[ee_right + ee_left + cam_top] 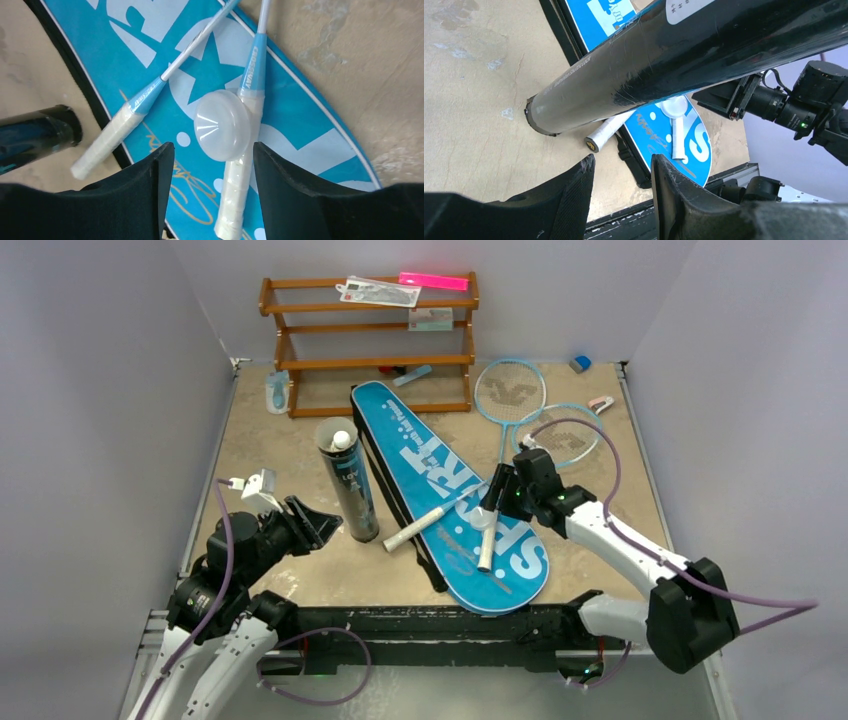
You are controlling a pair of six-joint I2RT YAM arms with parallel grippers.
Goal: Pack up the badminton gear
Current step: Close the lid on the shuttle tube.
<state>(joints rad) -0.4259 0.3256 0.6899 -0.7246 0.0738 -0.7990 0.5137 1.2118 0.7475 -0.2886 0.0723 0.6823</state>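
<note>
Right gripper [212,150] apart, empty, above lid [222,125] on racket handle [235,200]; left gripper [621,165] apart near tube [664,65]. Risk: off-centre pinch skids lid off handle.

Counted at frame centre: one blue bag [425,455], one black tube [347,480], one shuttlecock [341,440] seen in its mouth, one round white cap [222,125]. Two rackets [510,392] are shown right of centre. One wooden rack [370,363] is shown upper middle.
</note>
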